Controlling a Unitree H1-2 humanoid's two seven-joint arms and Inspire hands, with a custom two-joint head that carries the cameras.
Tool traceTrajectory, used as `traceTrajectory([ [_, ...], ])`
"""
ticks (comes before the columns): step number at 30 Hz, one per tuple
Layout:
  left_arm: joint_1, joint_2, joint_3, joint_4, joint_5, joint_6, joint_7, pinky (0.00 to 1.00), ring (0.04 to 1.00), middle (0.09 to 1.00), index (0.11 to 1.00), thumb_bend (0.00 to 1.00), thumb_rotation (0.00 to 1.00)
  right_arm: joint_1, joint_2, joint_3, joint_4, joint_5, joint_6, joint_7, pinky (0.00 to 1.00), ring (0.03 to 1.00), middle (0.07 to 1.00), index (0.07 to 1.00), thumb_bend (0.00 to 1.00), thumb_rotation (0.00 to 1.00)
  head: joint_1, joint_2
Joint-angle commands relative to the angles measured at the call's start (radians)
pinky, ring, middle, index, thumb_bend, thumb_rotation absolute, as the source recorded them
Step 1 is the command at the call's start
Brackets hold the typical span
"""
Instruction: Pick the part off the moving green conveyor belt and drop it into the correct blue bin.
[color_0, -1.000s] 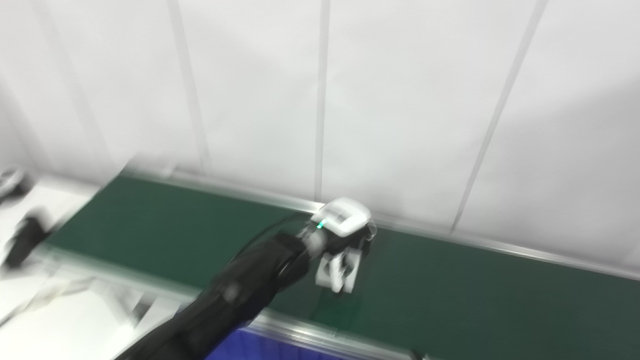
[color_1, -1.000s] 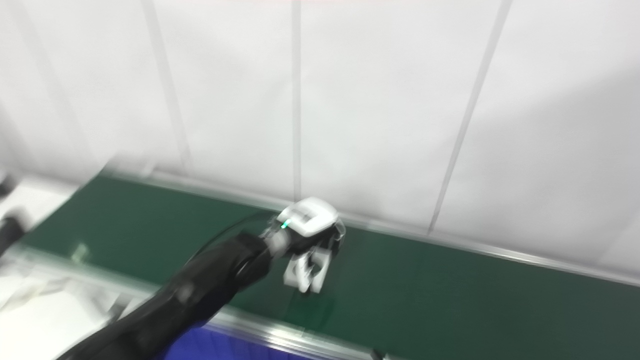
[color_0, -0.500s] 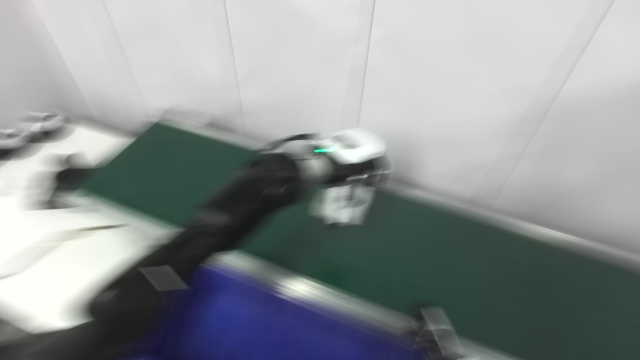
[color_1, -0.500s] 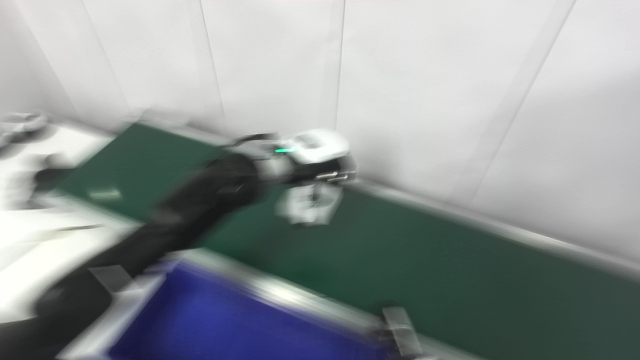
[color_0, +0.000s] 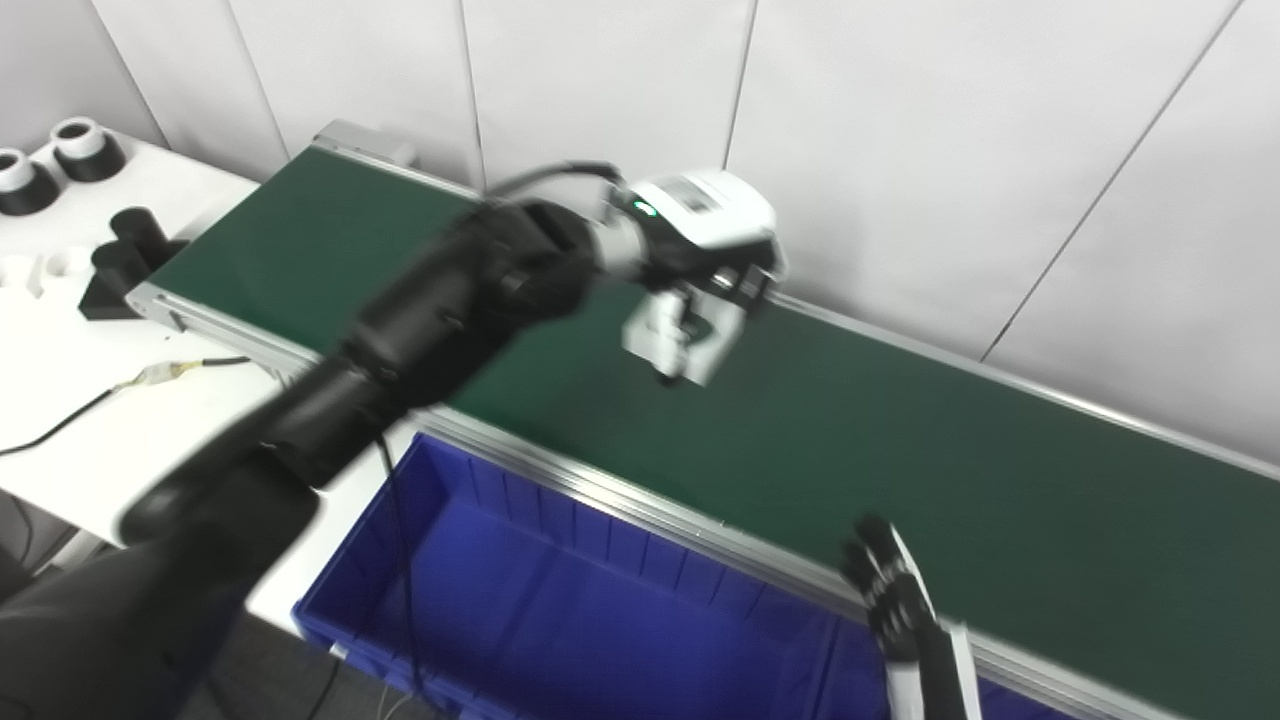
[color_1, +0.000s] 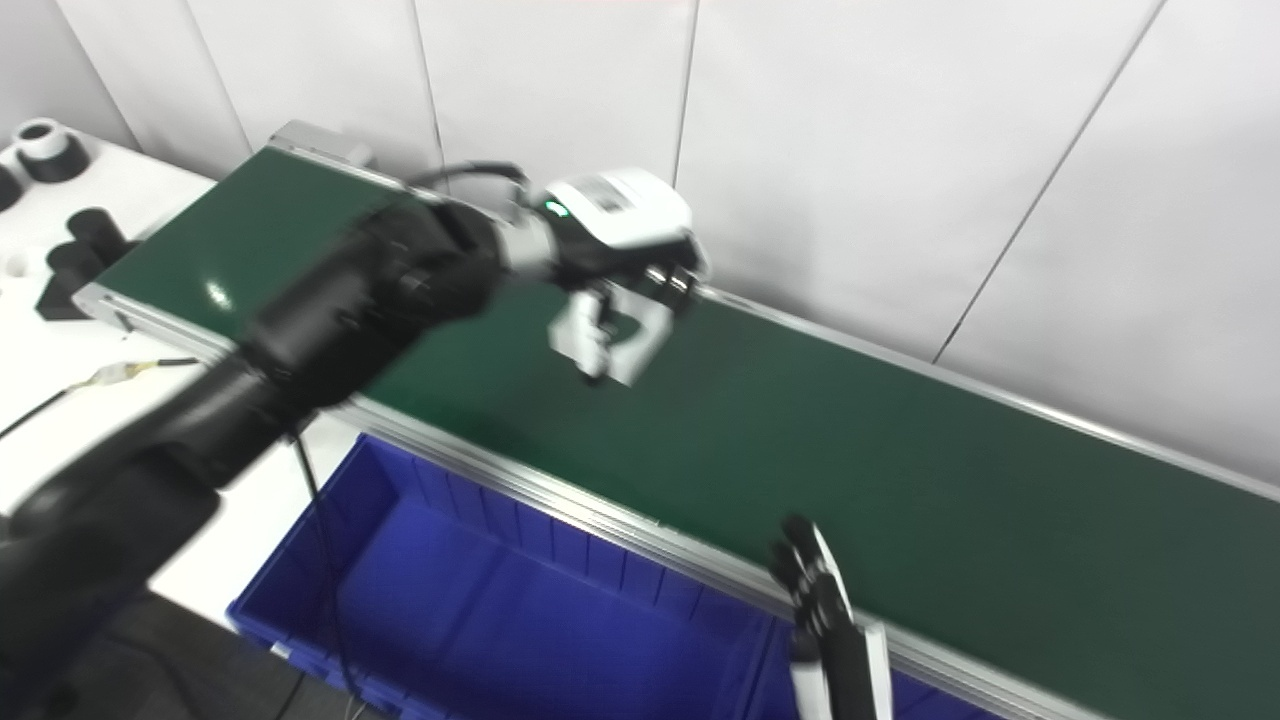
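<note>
My left hand (color_0: 715, 245) is shut on a white blocky part (color_0: 682, 342) and holds it up above the green conveyor belt (color_0: 900, 440), near the belt's far side. The part also shows in the right eye view (color_1: 610, 340). A blue bin (color_0: 570, 610) stands below the belt's near rail, in front of the left arm. My right hand (color_0: 885, 590) is low at the near rail with its fingers spread and holds nothing.
A white table (color_0: 80, 400) at the left carries black and white cylindrical parts (color_0: 60, 165) and a cable (color_0: 120, 385). A white panelled wall (color_0: 900, 150) runs right behind the belt. The belt's metal near rail (color_0: 620, 500) borders the bin.
The camera has swung down, bringing the blue bin and my right hand further into view. My left hand has lifted the white part up off the belt.
</note>
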Motion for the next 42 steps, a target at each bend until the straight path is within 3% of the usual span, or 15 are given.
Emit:
traceTrajectory([
  [1,-0.013,0.01,0.021,-0.081,-0.038,0.015,-0.024,0.25,0.324,0.398,0.5,0.52,0.0,-0.01,-0.007,-0.014,-0.042,0.012,0.017,0.009,0.86,0.881,0.916,0.925,0.85,0.97,0.012,0.022],
  [3,0.001,0.023,0.03,-0.117,-0.047,0.028,-0.049,0.27,0.348,0.413,0.505,0.52,0.0,-0.015,-0.007,-0.017,-0.048,0.009,0.03,0.007,0.84,0.876,0.912,0.924,0.86,0.98,0.022,0.035],
  [7,0.042,0.05,0.05,-0.194,-0.069,0.056,-0.095,0.22,0.287,0.467,0.487,0.52,0.0,-0.022,-0.007,-0.024,-0.057,0.011,0.042,0.01,0.82,0.872,0.908,0.919,0.87,0.98,0.036,0.057],
  [8,0.047,0.053,0.055,-0.205,-0.071,0.059,-0.103,0.24,0.303,0.418,0.498,0.52,0.0,-0.023,-0.007,-0.025,-0.06,0.013,0.046,0.011,0.82,0.872,0.91,0.918,0.87,0.98,0.037,0.059],
  [13,0.114,0.09,0.089,-0.311,-0.105,0.099,-0.16,0.31,0.374,0.422,0.51,0.52,0.0,-0.033,-0.008,-0.029,-0.071,0.013,0.055,0.012,0.81,0.874,0.914,0.919,0.88,0.98,0.031,0.086],
  [15,0.143,0.1,0.104,-0.351,-0.117,0.114,-0.175,0.23,0.286,0.463,0.489,0.52,0.0,-0.033,-0.006,-0.03,-0.079,0.01,0.063,0.009,0.8,0.87,0.909,0.92,0.88,0.98,0.024,0.09],
  [18,0.182,0.119,0.114,-0.405,-0.122,0.128,-0.197,0.17,0.225,0.472,0.484,0.53,0.0,-0.031,-0.005,-0.029,-0.09,0.007,0.074,0.008,0.81,0.871,0.908,0.922,0.89,0.99,0.022,0.09],
  [23,0.24,0.136,0.128,-0.445,-0.128,0.125,-0.205,0.17,0.229,0.473,0.483,0.53,0.0,-0.025,-0.003,-0.027,-0.1,0.003,0.078,0.007,0.81,0.876,0.915,0.923,0.87,0.99,0.018,0.085],
  [27,0.309,0.138,0.138,-0.453,-0.098,0.127,-0.187,0.2,0.255,0.474,0.483,0.53,0.0,-0.025,0.0,-0.026,-0.095,0.001,0.072,0.007,0.81,0.873,0.915,0.922,0.87,0.99,0.016,0.078],
  [29,0.341,0.134,0.143,-0.456,-0.076,0.129,-0.175,0.24,0.304,0.42,0.499,0.52,0.0,-0.024,0.002,-0.026,-0.098,0.002,0.074,0.006,0.81,0.872,0.916,0.922,0.86,0.98,0.016,0.076],
  [32,0.398,0.119,0.164,-0.456,-0.05,0.131,-0.129,0.23,0.297,0.399,0.503,0.52,0.0,-0.022,0.003,-0.027,-0.098,-0.003,0.073,0.005,0.81,0.869,0.916,0.921,0.86,0.99,0.016,0.076],
  [33,0.412,0.114,0.17,-0.455,-0.044,0.132,-0.116,0.22,0.279,0.436,0.494,0.52,0.0,-0.022,0.002,-0.027,-0.098,-0.005,0.073,0.004,0.8,0.866,0.913,0.922,0.86,0.99,0.016,0.076],
  [38,0.521,0.064,0.224,-0.45,0.008,0.143,0.011,0.21,0.272,0.458,0.487,0.52,0.0,-0.021,0.01,-0.026,-0.102,-0.014,0.076,-0.001,0.8,0.864,0.91,0.92,0.86,0.99,0.016,0.066],
  [42,0.603,0.021,0.252,-0.42,0.035,0.104,0.149,0.19,0.248,0.473,0.483,0.52,0.0,-0.017,0.012,-0.025,-0.103,-0.007,0.078,0.003,0.81,0.868,0.912,0.92,0.87,0.99,0.017,0.064],
])
